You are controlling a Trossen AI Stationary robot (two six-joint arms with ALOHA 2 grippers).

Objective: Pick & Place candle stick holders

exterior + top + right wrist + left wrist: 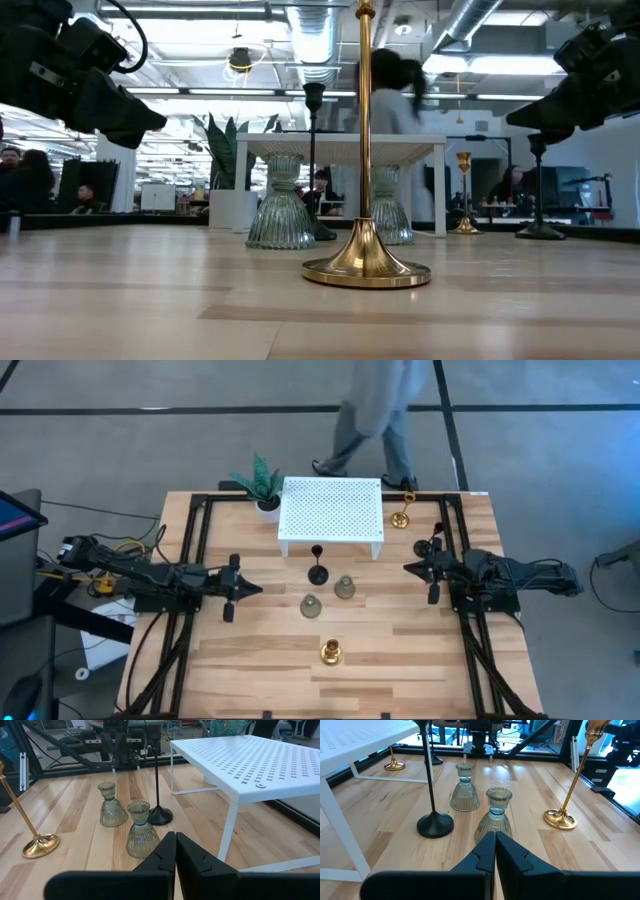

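Note:
All six holders stand upright on their bases on the wooden table. One black stemmed holder point(317, 572) stands in front of the white platform point(331, 515), and the other point(430, 546) stands near my right gripper. Two grey-green glassy holders point(344, 588) point(311, 606) stand mid-table. One gold holder point(331, 651) is toward the near edge, and the other point(400, 518) is by the platform's right end. My left gripper point(258, 589) is shut and empty, left of the group. My right gripper point(408, 567) is shut and empty, right of the group.
A small green potted plant point(262, 485) stands at the platform's far left corner. Black frame rails point(190, 540) point(462, 530) run along both table sides. A person point(375, 420) walks past beyond the far edge. Bare wood lies along the near edge around the gold holder.

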